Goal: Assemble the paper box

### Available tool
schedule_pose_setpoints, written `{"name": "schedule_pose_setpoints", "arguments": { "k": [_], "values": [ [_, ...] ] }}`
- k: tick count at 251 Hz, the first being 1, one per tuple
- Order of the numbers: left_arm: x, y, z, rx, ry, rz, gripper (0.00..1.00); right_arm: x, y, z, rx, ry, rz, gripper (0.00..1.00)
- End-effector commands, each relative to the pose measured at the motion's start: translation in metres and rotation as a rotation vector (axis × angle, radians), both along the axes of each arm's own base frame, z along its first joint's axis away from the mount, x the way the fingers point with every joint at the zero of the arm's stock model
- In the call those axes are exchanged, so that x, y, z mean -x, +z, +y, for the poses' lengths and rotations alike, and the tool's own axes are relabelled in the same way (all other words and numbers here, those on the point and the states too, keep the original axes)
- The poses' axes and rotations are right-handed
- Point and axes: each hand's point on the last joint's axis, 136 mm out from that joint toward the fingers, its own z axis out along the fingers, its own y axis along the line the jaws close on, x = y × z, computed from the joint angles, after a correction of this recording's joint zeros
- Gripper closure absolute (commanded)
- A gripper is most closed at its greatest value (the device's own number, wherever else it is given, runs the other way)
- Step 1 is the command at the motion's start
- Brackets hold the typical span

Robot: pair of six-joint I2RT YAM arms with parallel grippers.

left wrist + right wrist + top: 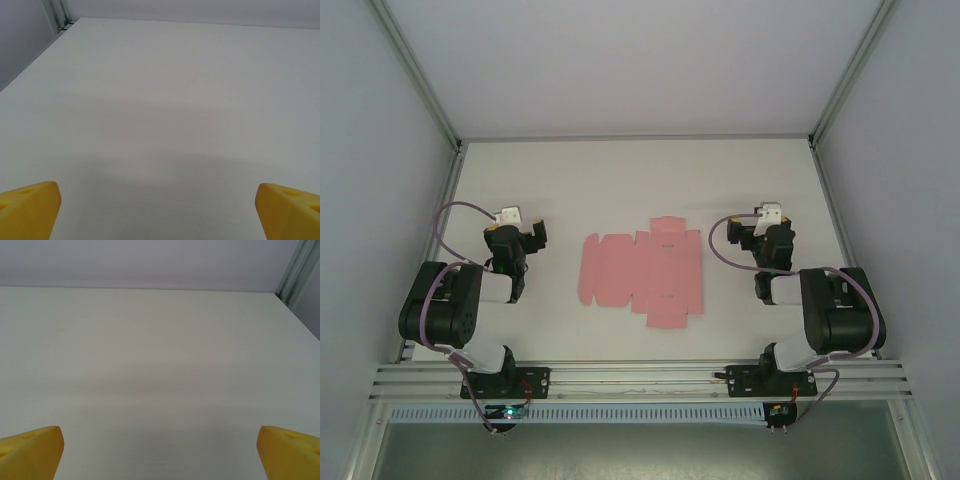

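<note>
The paper box (640, 272) is a flat pink die-cut sheet with flaps and tabs, lying unfolded on the white table (640, 180) between the two arms. My left gripper (515, 234) hovers to the left of the sheet, apart from it. To the sheet's right is my right gripper (767, 236), also apart from it. Both are open with nothing between the fingers. In the left wrist view the left gripper (157, 210) has its yellow fingertips (30, 207) spread to the bottom corners over bare table. The right gripper (160, 452) has its fingertips (287, 450) spread the same way.
Grey walls close the table in on the left (380, 150), back (640, 60) and right (910, 150). An aluminium rail (640, 378) carries both arm bases at the near edge. Bare table surface lies beyond the sheet toward the back wall.
</note>
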Motion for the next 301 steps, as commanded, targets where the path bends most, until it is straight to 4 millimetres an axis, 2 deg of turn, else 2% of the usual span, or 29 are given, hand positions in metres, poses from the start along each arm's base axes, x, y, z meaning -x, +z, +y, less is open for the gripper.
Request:
{"name": "schedule_pose_setpoints", "arguments": {
  "k": [1, 23, 36, 43, 54, 63, 75, 85, 105, 129, 160, 186, 205, 230, 248, 301],
  "values": [
    [-0.003, 0.008, -0.002, -0.015, -0.012, -0.02, 0.0, -0.008, 0.035, 0.002, -0.011, 0.012, -0.026, 0.02],
    [-0.002, 0.016, 0.002, -0.014, 0.016, -0.027, 0.0, -0.004, 0.058, 0.002, -0.014, -0.011, -0.016, 0.02],
    [-0.002, 0.017, -0.002, -0.018, -0.014, -0.027, 0.0, -0.001, 0.073, 0.007, -0.054, -0.007, -0.014, 0.02],
    [-0.005, 0.026, -0.004, -0.034, -0.019, -0.048, 0.0, 0.001, 0.08, 0.012, -0.076, 0.007, -0.013, 0.02],
    [-0.006, 0.035, -0.004, -0.041, 0.003, 0.01, 0.0, 0.005, 0.089, 0.02, -0.105, 0.02, -0.008, 0.02],
    [-0.004, 0.043, -0.004, 0.002, 0.016, 0.09, 0.0, 0.007, 0.093, 0.027, -0.126, 0.023, -0.005, 0.02],
    [-0.001, 0.063, -0.001, 0.094, 0.086, 0.126, 0.0, 0.011, 0.097, 0.037, -0.145, 0.044, 0.012, 0.03],
    [0.0, 0.08, -0.005, 0.168, 0.091, 0.122, 0.0, 0.015, 0.098, 0.043, -0.161, 0.043, 0.029, 0.03],
    [0.003, 0.107, -0.029, 0.297, -0.013, 0.059, 0.0, 0.022, 0.09, 0.057, -0.209, 0.056, 0.094, 0.05],
    [0.016, 0.118, -0.051, 0.438, -0.091, 0.044, 0.0, 0.033, 0.071, 0.091, -0.215, 0.142, 0.206, 0.08],
    [0.035, 0.101, -0.079, 0.519, -0.181, 0.143, 0.0, 0.051, 0.039, 0.138, -0.226, 0.249, 0.343, 0.11],
    [0.046, 0.075, -0.103, 0.525, -0.227, 0.244, 0.0, 0.062, 0.011, 0.175, -0.249, 0.338, 0.434, 0.16],
    [0.051, 0.056, -0.124, 0.536, -0.288, 0.326, 0.0, 0.065, -0.011, 0.189, -0.273, 0.356, 0.509, 0.22],
    [0.054, 0.035, -0.147, 0.556, -0.355, 0.396, 0.0, 0.062, -0.043, 0.185, -0.286, 0.292, 0.593, 0.32],
    [0.055, 0.028, -0.16, 0.556, -0.402, 0.438, 0.0, 0.063, -0.061, 0.186, -0.317, 0.285, 0.636, 0.35],
    [0.061, 0.005, -0.183, 0.642, -0.476, 0.535, 0.0, 0.071, -0.098, 0.156, -0.38, 0.168, 0.712, 0.42]
  ]
}}
